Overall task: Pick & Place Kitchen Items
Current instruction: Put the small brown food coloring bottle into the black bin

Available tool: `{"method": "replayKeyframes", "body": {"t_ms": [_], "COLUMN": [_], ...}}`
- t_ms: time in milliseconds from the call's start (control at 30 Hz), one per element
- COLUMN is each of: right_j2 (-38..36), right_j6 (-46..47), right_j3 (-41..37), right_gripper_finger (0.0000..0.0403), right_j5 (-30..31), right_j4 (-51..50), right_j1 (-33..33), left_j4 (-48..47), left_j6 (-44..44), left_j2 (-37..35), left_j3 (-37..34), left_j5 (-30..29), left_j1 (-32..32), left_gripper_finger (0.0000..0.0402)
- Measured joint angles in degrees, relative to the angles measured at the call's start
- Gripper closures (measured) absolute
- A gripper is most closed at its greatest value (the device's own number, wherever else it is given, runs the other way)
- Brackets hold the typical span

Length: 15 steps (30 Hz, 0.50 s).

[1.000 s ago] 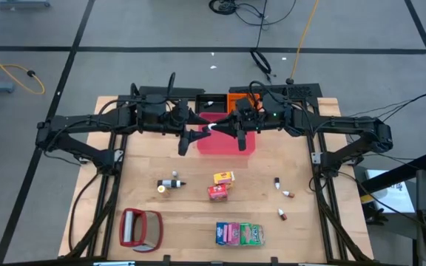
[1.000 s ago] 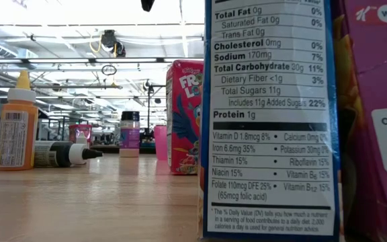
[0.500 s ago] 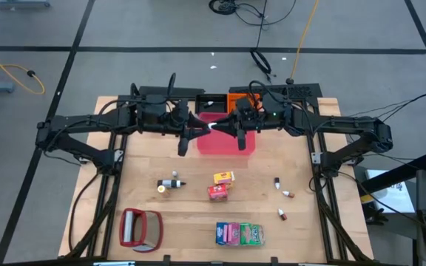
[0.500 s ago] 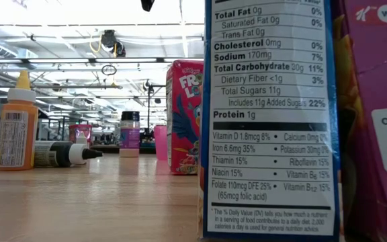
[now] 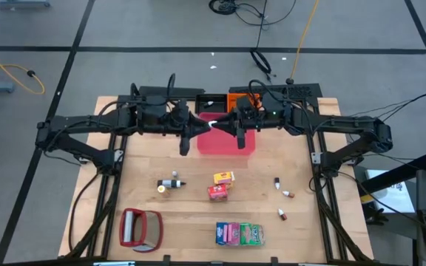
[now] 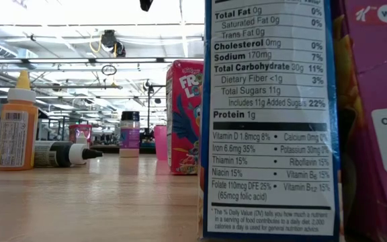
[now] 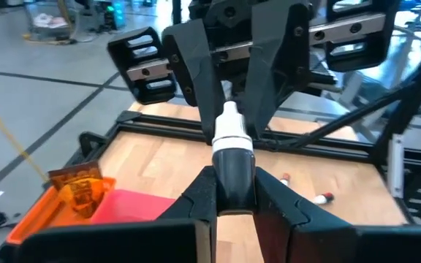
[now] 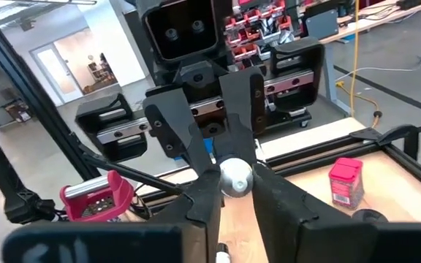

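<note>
Handing over: black-and-white bottle (image 7: pixel 232 157) gripped in both left gripper (image 5: pixel 193 133) and right gripper (image 5: pixel 231 130) jaws above red tray (image 5: pixel 228 143); cartons (image 5: pixel 220 185), packets (image 5: pixel 239 234) remain on worktop (image 5: pixel 191 214).

A grey floor (image 5: pixel 35 44) crossed by dark lines surrounds the pale wooden surface (image 5: pixel 302 236). A yellow cable (image 5: pixel 6 63) and black cables (image 5: pixel 242 10) trail across it. Long ceiling lights (image 6: pixel 79 30) run overhead beyond the surface.
</note>
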Motion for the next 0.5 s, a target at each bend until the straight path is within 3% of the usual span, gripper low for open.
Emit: {"method": "replayKeyframes", "body": {"t_ms": [133,333,500], "right_j2": [-0.74,-2.62,-2.66], "right_j6": [-0.65,-0.37,-0.39], "right_j3": [0.00,-0.03,0.02], "right_gripper_finger": [0.0313,0.0300,0.0303], "right_j5": [0.38,-1.88,-0.90], "right_j4": [-1.63,-5.50,-5.39], "right_j1": [-0.52,-1.11,-0.52], "left_j4": [-0.13,-0.86,-1.67], "left_j6": [-0.04,-0.82,-1.78], "left_j2": [-0.02,0.00,1.25], "left_j3": [0.00,-0.02,-0.02], "left_j5": [-2.23,-11.99,-13.76], "left_j1": [0.86,3.91,9.33], "left_gripper_finger": [0.0359,0.0359,0.0352]}}
